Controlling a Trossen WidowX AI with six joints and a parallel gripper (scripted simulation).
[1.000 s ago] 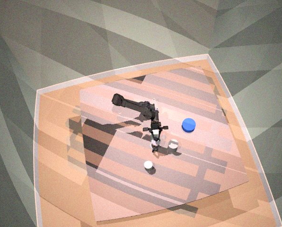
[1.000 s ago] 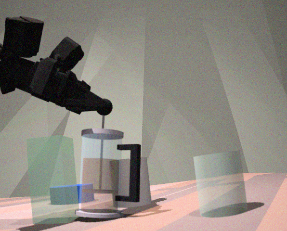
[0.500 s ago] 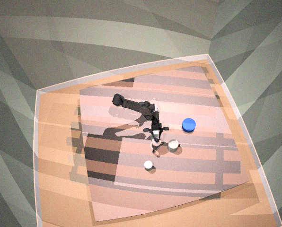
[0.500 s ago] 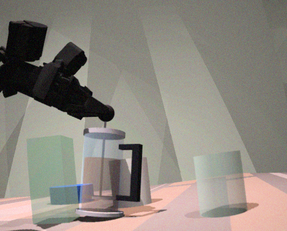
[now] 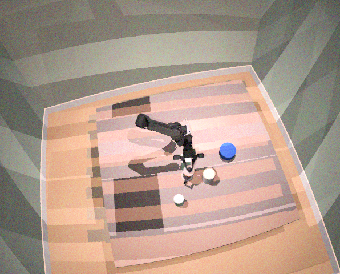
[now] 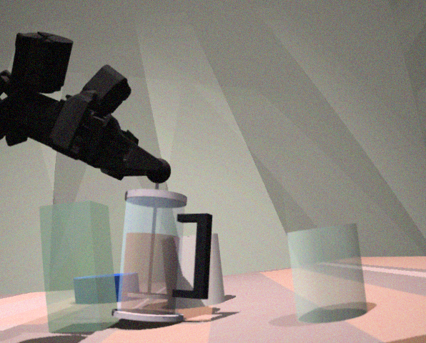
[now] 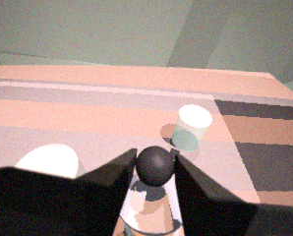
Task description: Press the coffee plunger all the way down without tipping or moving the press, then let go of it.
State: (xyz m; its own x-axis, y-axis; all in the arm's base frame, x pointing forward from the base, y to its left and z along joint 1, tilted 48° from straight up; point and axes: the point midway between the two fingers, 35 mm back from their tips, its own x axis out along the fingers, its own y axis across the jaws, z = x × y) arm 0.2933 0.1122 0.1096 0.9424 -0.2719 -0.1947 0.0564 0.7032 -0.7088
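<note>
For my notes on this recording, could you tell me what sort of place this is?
Probably a bare tabletop test bench, not a real kitchen: a striped wooden table inside plain green walls, holding only a coffee press, translucent containers, a blue round object, a white cup-like object, and the gripper clamped on the plunger knob.
</note>
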